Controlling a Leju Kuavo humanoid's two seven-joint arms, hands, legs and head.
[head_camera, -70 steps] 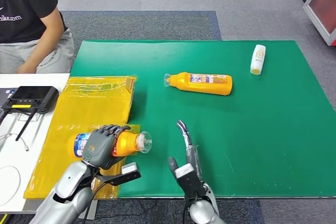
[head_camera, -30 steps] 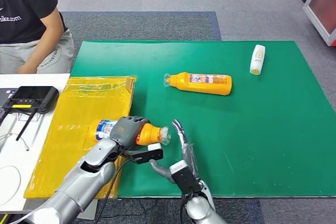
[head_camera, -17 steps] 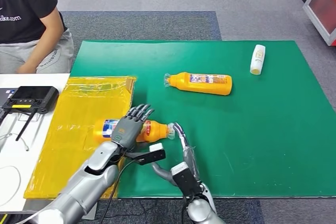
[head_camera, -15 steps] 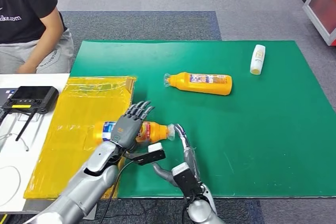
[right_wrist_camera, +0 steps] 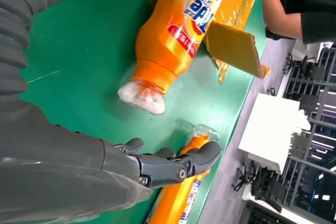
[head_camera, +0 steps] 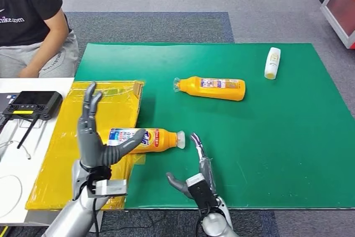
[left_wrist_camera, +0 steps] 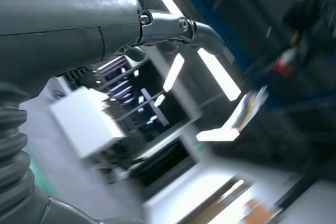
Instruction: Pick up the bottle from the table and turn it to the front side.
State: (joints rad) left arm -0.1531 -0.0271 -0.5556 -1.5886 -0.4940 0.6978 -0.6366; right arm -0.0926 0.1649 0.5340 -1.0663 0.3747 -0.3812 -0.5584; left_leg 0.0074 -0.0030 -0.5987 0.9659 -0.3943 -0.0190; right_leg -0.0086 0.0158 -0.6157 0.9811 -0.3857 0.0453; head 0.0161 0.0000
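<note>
An orange bottle (head_camera: 144,138) with a clear cap lies on its side across the edge of the yellow sheet (head_camera: 96,115) and the green mat (head_camera: 268,137), label up; its Tide label also faces the right wrist view (right_wrist_camera: 186,19). My left hand (head_camera: 92,137) is lifted above the sheet, palm out and fingers spread, holding nothing; its thumb reaches across the bottle's label in the head view. My right hand (head_camera: 198,173) sits open just in front of the cap, fingers (right_wrist_camera: 170,163) apart and not touching it. A second orange bottle (head_camera: 211,87) lies farther back on the mat.
A small white bottle (head_camera: 272,62) lies at the mat's far right. A person in a black shirt (head_camera: 29,20) sits at the back left. A black controller (head_camera: 31,104) rests on the white table (head_camera: 13,165) to the left.
My left hand let go of the orange bottle and rose up and left with its fingers spread. The bottle now lies across the edge of the yellow sheet and the mat, label up. The right hand stayed open near the cap.
</note>
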